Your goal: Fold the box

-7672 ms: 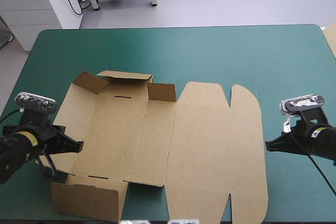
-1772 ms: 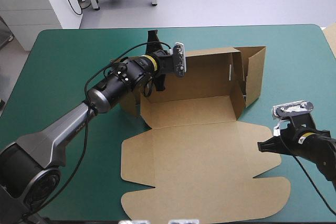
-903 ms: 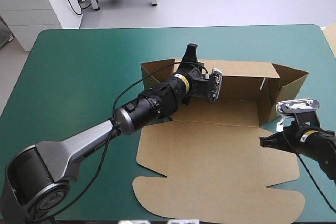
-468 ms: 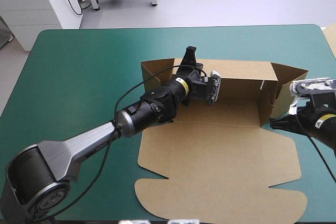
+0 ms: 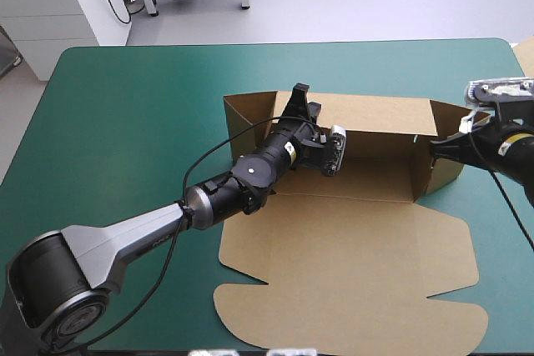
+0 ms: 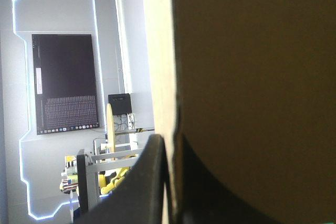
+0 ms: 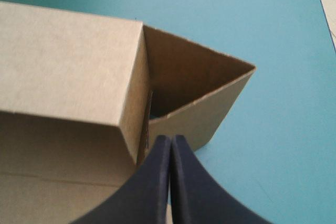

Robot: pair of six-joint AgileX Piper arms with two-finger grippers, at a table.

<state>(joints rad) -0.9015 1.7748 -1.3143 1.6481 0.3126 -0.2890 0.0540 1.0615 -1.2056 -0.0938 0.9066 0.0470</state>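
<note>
The brown box point(image 5: 350, 248) lies mid-table with its lid flat toward the front and its long back wall point(image 5: 384, 114) raised. My left gripper point(image 5: 299, 99) reaches over the tray floor and is shut on the back wall's top edge near the left corner. In the left wrist view the board's edge point(image 6: 160, 66) runs up between the black fingers point(image 6: 152, 177). My right gripper point(image 5: 434, 146) is shut with nothing held. Its tip sits at the box's right end, where the loose end flap point(image 7: 205, 111) meets the raised wall point(image 7: 63, 61).
Bare teal-green cover point(image 5: 117, 122) stretches to the left of the box and along the far edge. A pale board edge point(image 5: 527, 47) shows at the table's far right corner. The flat lid reaches close to the table's front edge.
The right gripper rose from beside the lid's right edge to the box's right end flap. My left gripper stayed on the back wall, shifting only slightly. Much earlier the sheet lay flat.
</note>
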